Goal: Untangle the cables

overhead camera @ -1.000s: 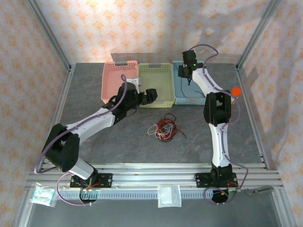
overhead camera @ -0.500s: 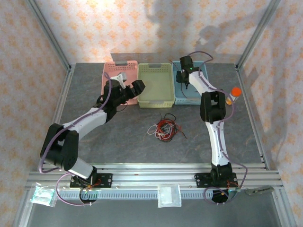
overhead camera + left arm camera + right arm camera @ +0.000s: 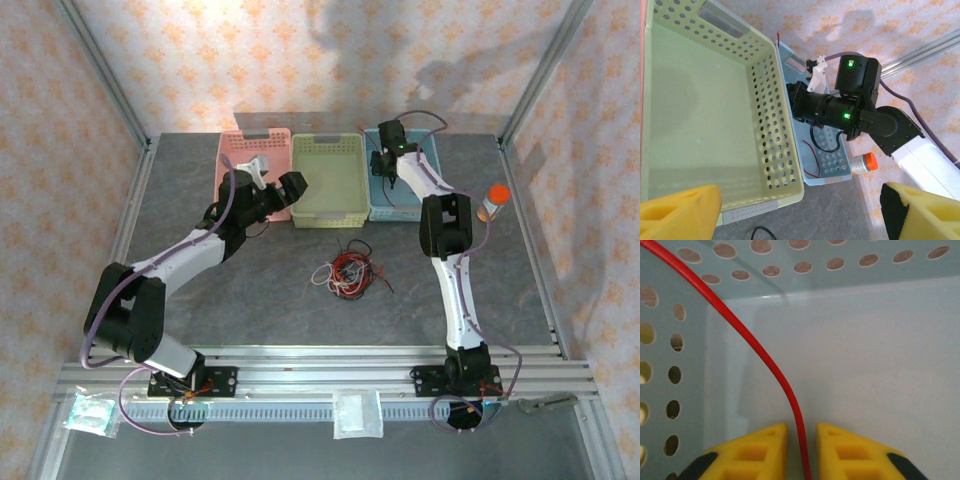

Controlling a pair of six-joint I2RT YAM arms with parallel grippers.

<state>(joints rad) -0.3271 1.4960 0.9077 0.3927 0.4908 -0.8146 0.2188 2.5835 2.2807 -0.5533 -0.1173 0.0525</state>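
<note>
A small tangle of red, black and white cables (image 3: pixel 345 272) lies on the grey table in front of the baskets. My right gripper (image 3: pixel 801 440) is down inside the blue basket (image 3: pixel 400 205), slightly open, with a red cable (image 3: pixel 765 355) running between its yellow fingers (image 3: pixel 755 450) and a gap on each side. In the left wrist view a red cable (image 3: pixel 812 162) lies in that blue basket (image 3: pixel 832 165). My left gripper (image 3: pixel 293 186) hangs wide open at the seam between the pink and green baskets, holding nothing.
Three baskets stand in a row at the back: pink (image 3: pixel 240 165), green (image 3: pixel 328 150), blue. An orange-capped bottle (image 3: pixel 492 200) lies to the right of the blue basket. A black cable loop (image 3: pixel 762 231) lies on the table in front of the green basket (image 3: pixel 705 125).
My left arm has swung left and back from the green basket's front toward the pink one. My right gripper has shifted slightly left and lower into the blue basket.
</note>
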